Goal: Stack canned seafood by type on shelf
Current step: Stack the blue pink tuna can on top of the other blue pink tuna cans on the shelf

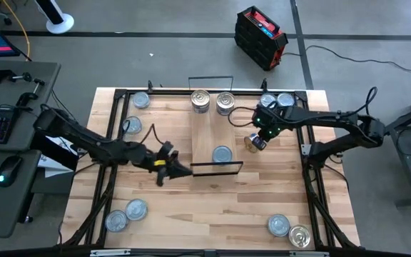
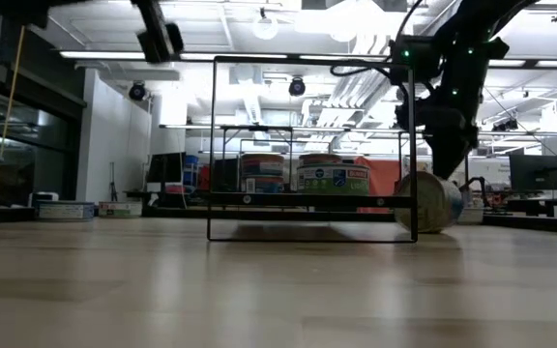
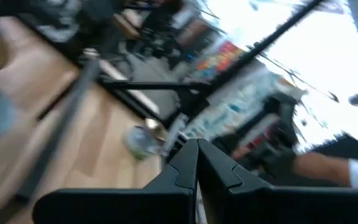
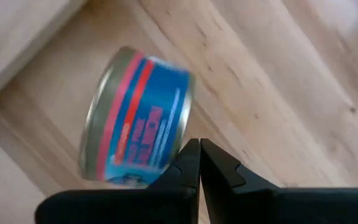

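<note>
The shelf [image 1: 212, 128] is a light-wood plank in the middle of the table, with a black wire frame at each short end. Two tins [image 1: 200, 101] [image 1: 225, 102] stand at its far end, and a blue-grey-topped tin [image 1: 222, 154] stands near its near end. My right gripper [image 4: 199, 149] is shut and points down at a blue-and-red-labelled tin [image 4: 138, 127] that stands tilted on its rim on the tabletop, just right of the shelf [image 2: 428, 201]. My left gripper [image 1: 183, 170] is shut and level above the table, beside the left corner of the shelf's near frame. My right gripper's shut fingertips [image 4: 188, 155] meet the tin's labelled side wall [image 4: 166, 140] from above, pointing steeply down. The tin stands on its rim on the tabletop, tipped over, its shiny lid facing the shelf. My left gripper touches nothing that shows.
Loose tins lie on the tabletop: two at the far left [image 1: 140, 101], two at the near left [image 1: 135, 209], two at the near right [image 1: 278, 225], two at the far right [image 1: 277, 101]. The near wire frame [image 1: 217, 168] stands upright between the two grippers.
</note>
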Motion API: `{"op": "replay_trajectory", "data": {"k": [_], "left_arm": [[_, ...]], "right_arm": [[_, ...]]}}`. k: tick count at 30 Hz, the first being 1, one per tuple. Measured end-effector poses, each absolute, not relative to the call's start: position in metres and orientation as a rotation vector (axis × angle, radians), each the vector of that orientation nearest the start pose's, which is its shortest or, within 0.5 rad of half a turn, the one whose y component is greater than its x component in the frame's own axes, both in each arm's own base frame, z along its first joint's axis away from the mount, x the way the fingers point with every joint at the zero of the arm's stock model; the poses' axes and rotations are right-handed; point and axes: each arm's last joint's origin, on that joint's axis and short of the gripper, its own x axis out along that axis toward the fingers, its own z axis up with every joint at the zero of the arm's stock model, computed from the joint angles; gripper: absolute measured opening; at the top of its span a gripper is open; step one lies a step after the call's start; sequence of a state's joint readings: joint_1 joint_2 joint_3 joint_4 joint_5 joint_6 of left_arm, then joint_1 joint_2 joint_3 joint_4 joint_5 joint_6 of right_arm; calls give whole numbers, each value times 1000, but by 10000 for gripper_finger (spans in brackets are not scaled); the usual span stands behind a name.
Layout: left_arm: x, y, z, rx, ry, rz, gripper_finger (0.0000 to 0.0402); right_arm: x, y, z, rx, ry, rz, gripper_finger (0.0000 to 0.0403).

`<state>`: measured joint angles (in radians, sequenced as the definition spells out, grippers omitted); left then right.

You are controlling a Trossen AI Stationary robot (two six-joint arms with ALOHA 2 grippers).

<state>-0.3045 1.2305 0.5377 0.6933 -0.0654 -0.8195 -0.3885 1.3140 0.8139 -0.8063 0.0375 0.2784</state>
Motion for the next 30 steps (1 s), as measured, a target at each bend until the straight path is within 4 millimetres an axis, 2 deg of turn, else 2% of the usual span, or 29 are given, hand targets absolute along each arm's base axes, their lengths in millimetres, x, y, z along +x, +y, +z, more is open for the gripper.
{"op": "replay_trajectory", "data": {"k": [4, 10, 14, 17, 21, 30], "left_arm": [[227, -76, 259, -745, 86, -268, 1], [200, -73, 272, -724, 130, -272, 1], [188, -72, 274, -712, 139, -193, 1], [186, -73, 272, -688, 134, -100, 1], [188, -72, 270, -703, 103, -7, 1], [200, -80, 264, -795, 48, 79, 1]], "right_arm": [[211, -87, 203, 440, 1170, -588, 0], [213, -91, 204, 354, 1133, -682, 0], [216, -94, 201, 366, 1136, -628, 0], [219, -98, 197, 395, 1144, -519, 0], [219, -103, 194, 359, 1166, -487, 0], [217, -105, 193, 286, 1180, -341, 0]]}}
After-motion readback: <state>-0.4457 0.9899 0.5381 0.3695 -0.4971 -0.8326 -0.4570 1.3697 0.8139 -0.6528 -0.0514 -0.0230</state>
